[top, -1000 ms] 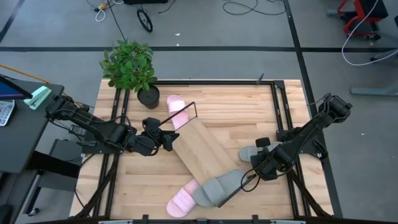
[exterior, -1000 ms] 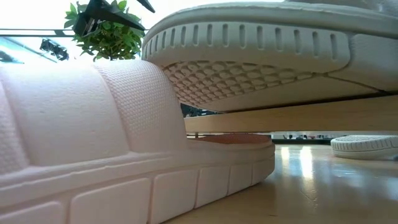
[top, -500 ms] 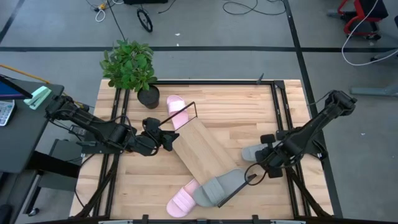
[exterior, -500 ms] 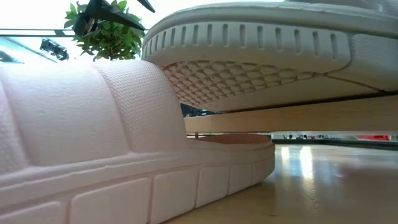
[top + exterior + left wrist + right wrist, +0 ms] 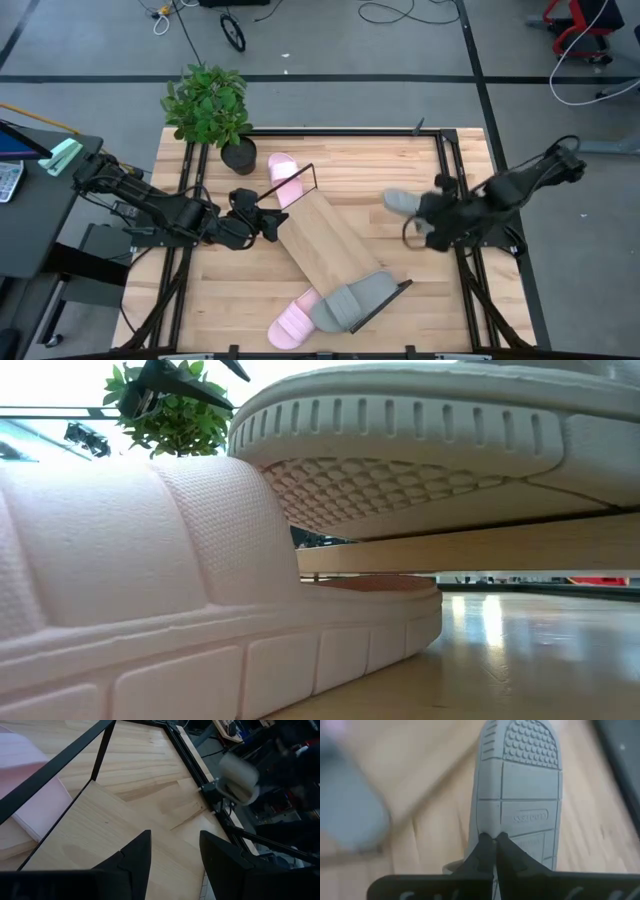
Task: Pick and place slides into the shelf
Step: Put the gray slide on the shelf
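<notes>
1. Grey workshop floor with trailing cables surrounds the wooden desk (image 5: 350,165), where a potted plant (image 5: 208,105) stands at the far left corner and the shelf (image 5: 325,250) lies diagonally across the middle, its wire frames at both ends.
2. One grey slide (image 5: 355,300) rests on the near end of the shelf — it looks placed, or close to it.
3. One pink slide (image 5: 283,176) lies partly under the far end frame, and a second pink slide (image 5: 292,322) lies on the desk just beside the near end; neither seems placed yet.
4. The right end effector (image 5: 428,213) is clamped on the second grey slide (image 5: 400,202), holding it above the desk's right side; in the right wrist view its fingers pinch together on the sole's edge.
5. The left end effector (image 5: 268,222) hovers at the shelf's far-left edge, fingers apart and empty.
6. By my judgement roughly a quarter is done — the held slide and both pink ones remain.
</notes>
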Controlling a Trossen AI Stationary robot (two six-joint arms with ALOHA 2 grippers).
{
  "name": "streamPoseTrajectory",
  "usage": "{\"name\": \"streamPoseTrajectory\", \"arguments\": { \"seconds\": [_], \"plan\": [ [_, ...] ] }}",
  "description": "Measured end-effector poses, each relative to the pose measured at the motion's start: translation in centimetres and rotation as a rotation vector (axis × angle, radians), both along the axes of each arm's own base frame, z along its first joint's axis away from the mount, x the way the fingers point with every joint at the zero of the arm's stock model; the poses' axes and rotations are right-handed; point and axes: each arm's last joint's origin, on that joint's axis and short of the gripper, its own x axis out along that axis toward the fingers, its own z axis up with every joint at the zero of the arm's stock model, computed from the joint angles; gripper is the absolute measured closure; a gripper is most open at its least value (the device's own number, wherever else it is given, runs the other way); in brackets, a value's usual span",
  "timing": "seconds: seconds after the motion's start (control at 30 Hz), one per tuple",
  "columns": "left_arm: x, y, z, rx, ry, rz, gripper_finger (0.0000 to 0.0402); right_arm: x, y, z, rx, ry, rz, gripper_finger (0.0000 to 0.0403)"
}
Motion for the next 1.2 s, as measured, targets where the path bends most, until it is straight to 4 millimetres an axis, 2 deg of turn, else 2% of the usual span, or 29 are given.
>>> {"name": "streamPoseTrajectory", "arguments": {
  "seconds": [0.27,0.43,0.6,0.7,0.83,1.0,1.2],
  "plan": [
    [0.2,0.4,0.1,0.004,-0.008,0.019,0.0229,0.3,-2.1,6.4,0.130,-0.471,-0.164,0.0401],
    [0.6,0.6,0.5,0.025,-0.044,0.009,0.0228,0.8,-2.6,10.0,0.233,-0.808,-0.190,0.0401],
    [1.2,0.3,2.0,0.122,-0.134,-0.045,0.0230,1.3,-2.9,11.9,0.290,-1.009,-0.200,0.0401],
    [1.4,0.2,2.7,0.200,-0.168,-0.078,0.0228,1.4,-3.1,11.9,0.289,-1.017,-0.219,0.0402],
    [1.6,0.2,3.3,0.275,-0.180,-0.102,0.0229,2.1,-3.3,10.6,0.327,-1.007,-0.294,0.0402],
    [1.6,0.2,3.4,0.308,-0.177,-0.111,0.0228,3.5,-2.9,8.2,0.413,-1.076,-0.343,0.0402],
    [1.6,0.2,3.4,0.321,-0.172,-0.110,0.0229,5.1,-1.1,4.1,0.561,-1.291,-0.392,0.0402]
  ]
}}
